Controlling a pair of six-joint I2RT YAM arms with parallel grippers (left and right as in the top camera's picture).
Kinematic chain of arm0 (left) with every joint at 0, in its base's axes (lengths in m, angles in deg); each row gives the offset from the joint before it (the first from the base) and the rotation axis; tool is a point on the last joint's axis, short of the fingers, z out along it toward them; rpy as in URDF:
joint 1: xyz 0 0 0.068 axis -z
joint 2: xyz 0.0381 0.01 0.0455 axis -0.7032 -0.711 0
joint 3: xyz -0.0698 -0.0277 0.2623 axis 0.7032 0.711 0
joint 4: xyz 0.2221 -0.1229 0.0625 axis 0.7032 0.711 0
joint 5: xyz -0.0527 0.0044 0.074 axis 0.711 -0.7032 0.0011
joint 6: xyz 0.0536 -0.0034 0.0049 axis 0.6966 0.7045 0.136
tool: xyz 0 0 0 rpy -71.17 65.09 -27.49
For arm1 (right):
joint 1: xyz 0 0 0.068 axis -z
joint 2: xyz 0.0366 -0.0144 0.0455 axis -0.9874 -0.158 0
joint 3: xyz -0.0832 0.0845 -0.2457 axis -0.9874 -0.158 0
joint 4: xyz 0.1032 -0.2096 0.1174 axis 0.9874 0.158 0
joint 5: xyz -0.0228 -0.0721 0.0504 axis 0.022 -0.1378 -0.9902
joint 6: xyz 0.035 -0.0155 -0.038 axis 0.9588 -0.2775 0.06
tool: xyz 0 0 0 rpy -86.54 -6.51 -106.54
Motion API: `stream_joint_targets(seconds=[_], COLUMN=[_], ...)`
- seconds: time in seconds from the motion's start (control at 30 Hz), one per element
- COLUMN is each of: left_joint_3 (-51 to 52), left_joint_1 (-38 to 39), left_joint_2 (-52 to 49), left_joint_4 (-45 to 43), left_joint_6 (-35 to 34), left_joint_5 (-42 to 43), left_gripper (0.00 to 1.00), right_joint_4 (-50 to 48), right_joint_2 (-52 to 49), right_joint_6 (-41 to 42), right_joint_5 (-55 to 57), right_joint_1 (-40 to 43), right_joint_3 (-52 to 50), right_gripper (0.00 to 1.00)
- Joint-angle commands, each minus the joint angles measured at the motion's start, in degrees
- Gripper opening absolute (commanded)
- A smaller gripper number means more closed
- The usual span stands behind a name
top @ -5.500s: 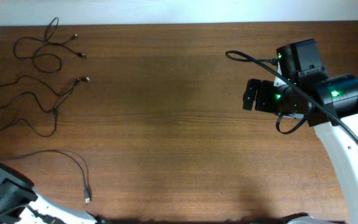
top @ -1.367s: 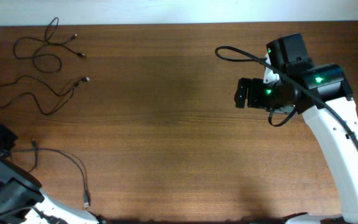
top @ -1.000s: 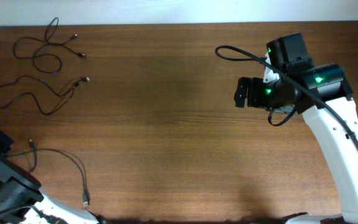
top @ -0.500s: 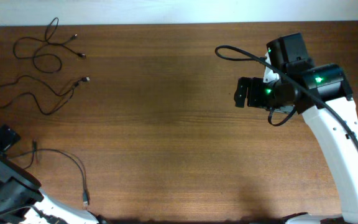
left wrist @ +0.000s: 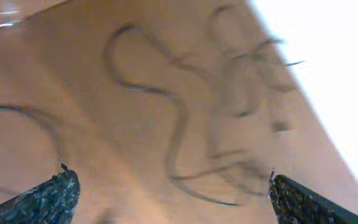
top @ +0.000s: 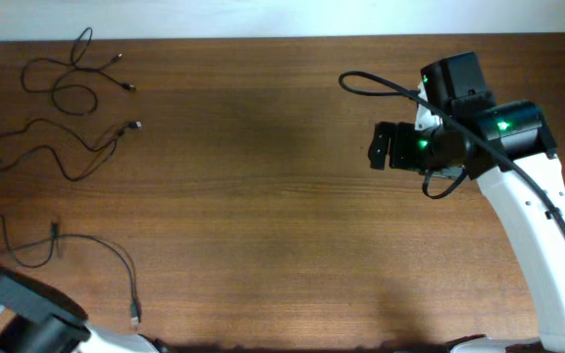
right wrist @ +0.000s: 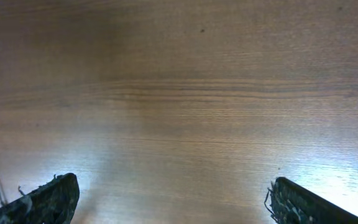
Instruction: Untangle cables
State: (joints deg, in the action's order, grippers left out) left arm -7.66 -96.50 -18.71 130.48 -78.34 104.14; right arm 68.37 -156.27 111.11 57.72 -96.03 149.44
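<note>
Cables [left wrist: 178, 127], thin, black, bendy, lie apart under the open, empty left end effector [left wrist: 166, 193]; right end effector [right wrist: 173, 199] open too. Job looks nearly done.

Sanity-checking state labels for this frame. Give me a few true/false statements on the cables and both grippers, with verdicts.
1. The cables all lie at the left side of the table. True.
2. The right gripper is clamped on a cable. False: its jaws are open over bare wood, and it holds nothing.
3. The left gripper is open, with cables on the table below it. True.
4. The cables form one tight knot at the table's centre. False: they lie as loose strands at the left.
</note>
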Motion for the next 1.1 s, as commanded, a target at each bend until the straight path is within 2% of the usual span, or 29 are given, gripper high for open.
stream_joint_targets(seconds=[0.0,0.1,0.13,0.2,0.27,0.37,0.5,0.7,1.07], left_joint_3=[-1.3,-1.3,-1.3,-1.2,-1.2,-1.2,-1.2,-1.2,-1.2], left_joint_1=[0.3,3.3,4.8,8.4,13.5,19.9,28.5,37.0,40.8], left_joint_2=[5.8,6.6,6.6,6.6,6.6,6.6,6.6,6.6,6.6], left_joint_4=[-0.7,1.2,3.4,8.0,11.9,14.7,17.4,18.3,18.3], left_joint_6=[-10.5,-10.7,-10.7,-10.7,-10.6,-10.2,-10.3,-10.3,-10.3], left_joint_5=[18.9,29.0,29.8,27.8,20.5,10.3,2.3,0.5,0.5], left_gripper=[0.99,0.99,0.99,0.99,0.99,0.99,0.99,0.99,0.99], right_joint_4=[-0.2,-0.2,-0.2,-0.2,-0.2,-0.1,0.3,0.7,1.5], right_joint_2=[-0.2,-0.2,-0.2,-0.2,-0.2,-0.2,-0.2,-0.2,-0.2], right_joint_6=[-0.4,-0.4,-0.4,-0.4,-0.4,-0.4,-0.4,-0.4,-0.4], right_joint_5=[-1.8,-2.4,-3.2,-4.2,-4.7,-5.3,-5.4,-5.0,-3.1], right_joint_1=[-0.3,-0.2,-0.2,-0.3,-0.2,-0.2,-0.2,-0.2,-0.2], right_joint_3=[0.5,0.5,0.5,0.5,0.5,0.5,0.5,0.5,0.5], right_gripper=[0.99,0.99,0.99,0.98,0.99,0.99,0.99,0.99,0.99])
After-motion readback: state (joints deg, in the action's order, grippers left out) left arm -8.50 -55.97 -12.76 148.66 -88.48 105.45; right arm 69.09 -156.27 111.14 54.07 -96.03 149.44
